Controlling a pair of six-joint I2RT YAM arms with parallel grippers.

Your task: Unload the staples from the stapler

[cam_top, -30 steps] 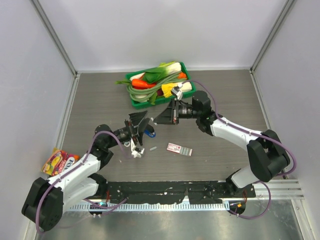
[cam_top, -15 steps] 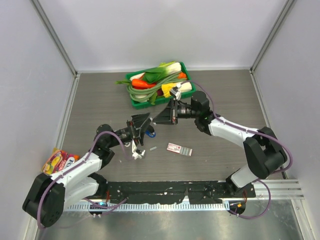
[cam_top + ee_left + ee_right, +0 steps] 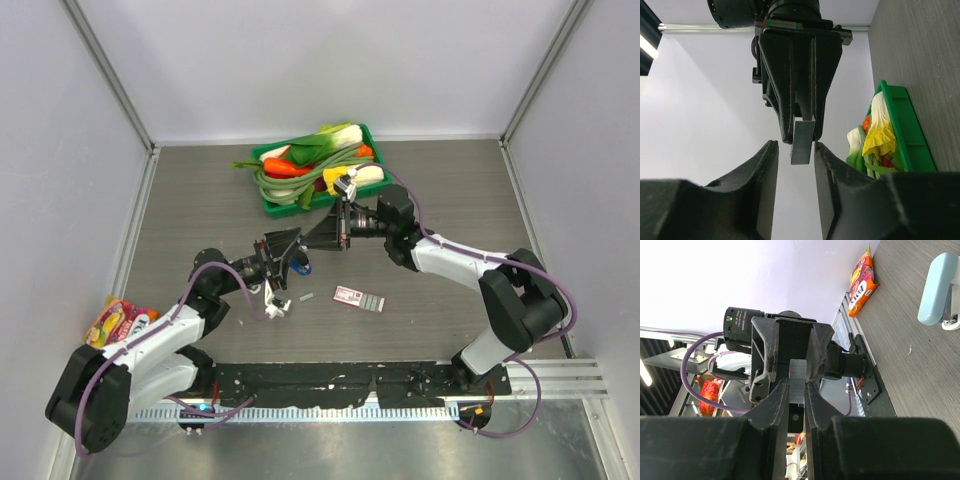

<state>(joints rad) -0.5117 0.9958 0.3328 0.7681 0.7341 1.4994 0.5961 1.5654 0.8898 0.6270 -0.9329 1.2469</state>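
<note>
Low in the middle of the top view, a small red-and-white box [image 3: 358, 298] lies on the table [image 3: 200, 200]. Just up and left of it, the stapler [image 3: 303, 267] shows dark blue, partly hidden under the left gripper [image 3: 796, 146]. That gripper's jaws stand apart on either side of the staples [image 3: 802, 142]. The right gripper [image 3: 796, 387] is clamped on that grey strip, holding it in the air. A green tray [image 3: 270, 208] sits at upper centre.
</note>
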